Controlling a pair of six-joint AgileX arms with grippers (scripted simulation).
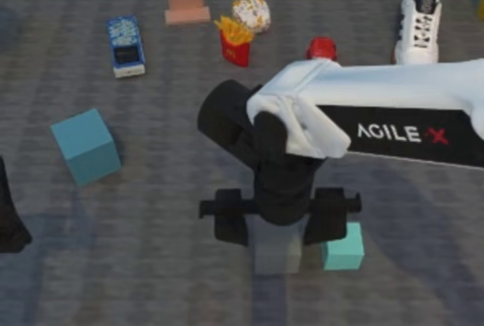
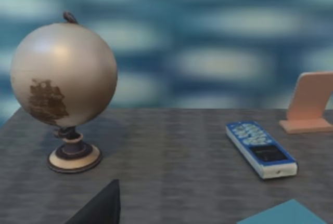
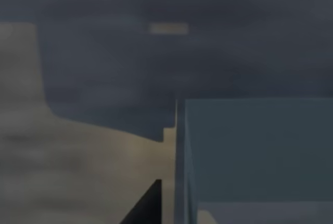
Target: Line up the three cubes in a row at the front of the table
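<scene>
The right gripper (image 1: 277, 228) stands directly over the matte grey cube (image 1: 277, 254), fingers spread either side; the small turquoise cube (image 1: 344, 248) sits just beside.

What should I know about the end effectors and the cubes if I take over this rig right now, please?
Right end effector: low at the front of the table, fingers straddling the grey cube; whether they grip it cannot be told.
Left end effector: parked at the left edge, idle.
Small turquoise cube: at the front, just right of the grey one.
Large blue-teal cube: apart, at mid-left.
Done: two cubes side by side at the front.
Left: bring the blue-teal cube into the row.
</scene>
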